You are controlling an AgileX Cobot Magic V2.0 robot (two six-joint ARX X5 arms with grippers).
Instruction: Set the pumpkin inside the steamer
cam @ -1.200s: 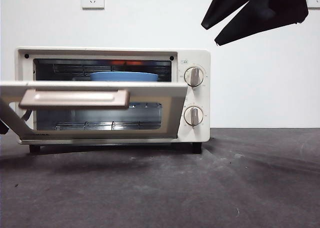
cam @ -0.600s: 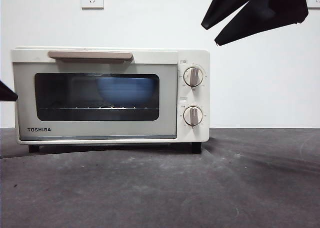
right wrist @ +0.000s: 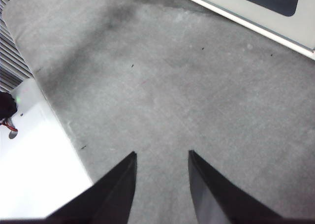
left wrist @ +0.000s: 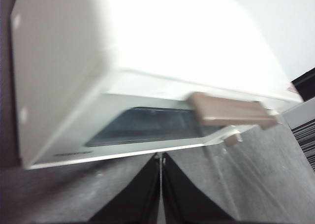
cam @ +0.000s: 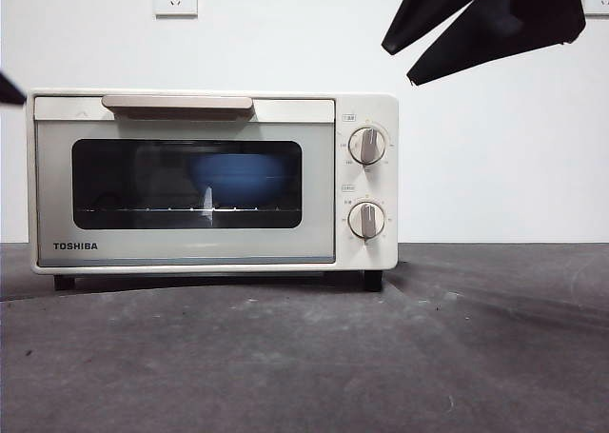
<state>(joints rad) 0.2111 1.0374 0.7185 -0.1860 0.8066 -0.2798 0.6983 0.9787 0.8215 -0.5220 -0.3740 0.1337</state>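
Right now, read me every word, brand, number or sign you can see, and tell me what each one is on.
"TOSHIBA": black letters, lower left of the closed door of the boxy cream-white steamer.
Small labels above its two round grey knobs and the dial marks around them: too small to read.
Left wrist view: print on the door is blurred.

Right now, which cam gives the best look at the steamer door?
Front view: the steamer faces the camera square on, door shut, handle on top and a blue bowl visible through the glass. The left wrist view shows it blurred and tilted from above. The right wrist view catches only a corner of the door.
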